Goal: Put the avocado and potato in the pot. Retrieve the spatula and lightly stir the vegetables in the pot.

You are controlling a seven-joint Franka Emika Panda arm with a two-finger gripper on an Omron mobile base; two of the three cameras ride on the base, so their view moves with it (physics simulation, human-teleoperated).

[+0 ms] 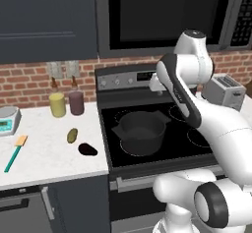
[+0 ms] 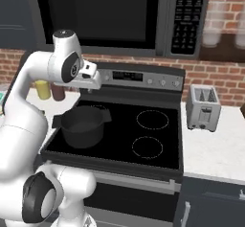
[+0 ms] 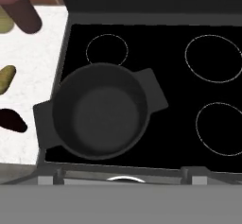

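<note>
The pot (image 1: 141,131) sits on the front left burner of the black stove (image 1: 162,129), its 2 side handles showing and its inside bare and dark. On the white bench (image 1: 44,143) left of the stove, the potato (image 1: 72,135) lies near the stove's edge and the avocado (image 1: 87,149) lies just in front of it, apart from it; both are outside the pot. The spatula (image 1: 15,153) lies further left on the bench, tan blade toward the wall, teal handle toward the front edge. A yellow jar (image 1: 57,104) and a dark maroon jar (image 1: 76,102) stand side by side against the brick wall, and a kitchen scale (image 1: 8,119) is cut off at the left edge. A toaster (image 2: 204,107) stands on the bench right of the stove. The gripper (image 2: 91,77) hangs high above the stove's front left area, partly hidden behind the arm in the left base view; its fingertips are hard to make out there, and the jaws stand wide apart, holding nothing. In the hand view the potato and avocado are clipped by the left edge.
</note>
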